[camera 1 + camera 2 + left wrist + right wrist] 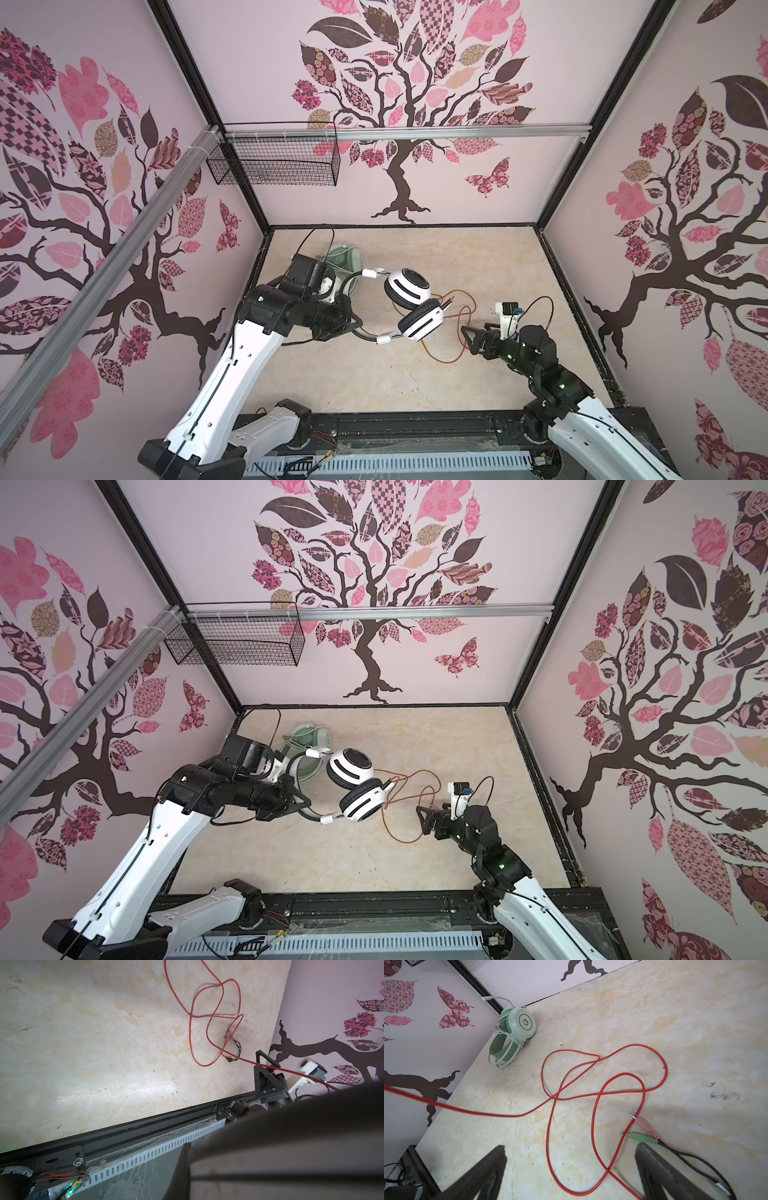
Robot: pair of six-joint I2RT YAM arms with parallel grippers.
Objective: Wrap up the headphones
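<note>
Left of desk centre: your left jaws are pinched tight on the thin black headband of the white-and-black over-ear headphones (408,287), gripping close to the nearer cup's slider in both top views. The two cups sit close together, on the side toward the right arm.

Orange-red cable (555,1098): it runs from the nearer cup down to the beige marble-patterned desk (374,374) and lies in loose, crossing loops between the cups and your right jaws. Its end splits into thin black leads (691,1157), which end in a pink jack plug (643,1124) and a green jack plug (641,1136). Both plugs lie flat, side by side, just beside one finger in the right wrist view.

You have the right jaws spread wide, gripping nothing, low over the cable loops. The jaws are clear of the desk.

Mint-green over-ear headphones (523,1022): they sit at the far left corner of the desk, beyond your left arm (232,365). The pale green-white cable (510,1039) is wrapped around band and cup.

Left wrist view: a dark blur covers the near part, so the grip is not visible there.
</note>
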